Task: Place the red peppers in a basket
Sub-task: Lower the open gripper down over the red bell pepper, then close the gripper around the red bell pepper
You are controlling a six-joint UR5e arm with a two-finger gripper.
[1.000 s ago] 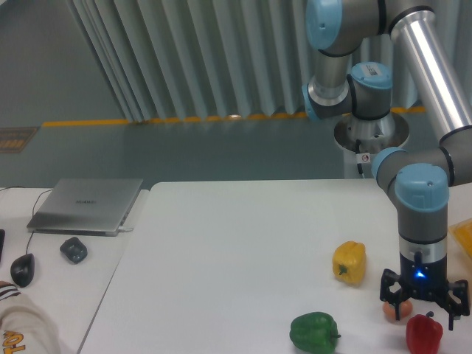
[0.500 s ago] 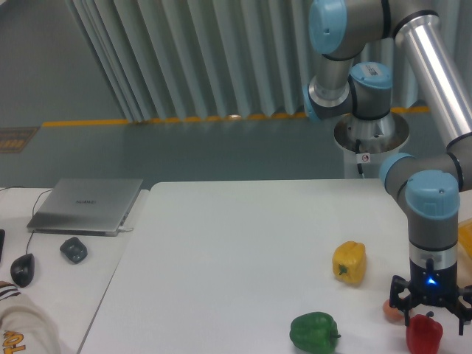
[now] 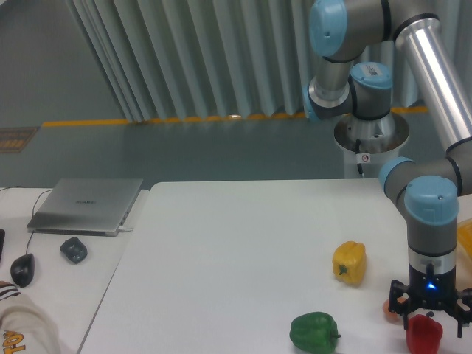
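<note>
Standing upright, red pepper (image 3: 424, 333) under hand (image 3: 432, 316).

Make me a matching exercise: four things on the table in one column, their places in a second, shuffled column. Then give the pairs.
Things:
1. red pepper
2. green pepper
3. yellow pepper
4. laptop

Places:
A. far left, closed, beside a mouse
B. bottom edge, left of the red one
C. directly under the gripper
D. mid-table, behind the green one

Pairs: 1-C, 2-B, 3-D, 4-A
</note>
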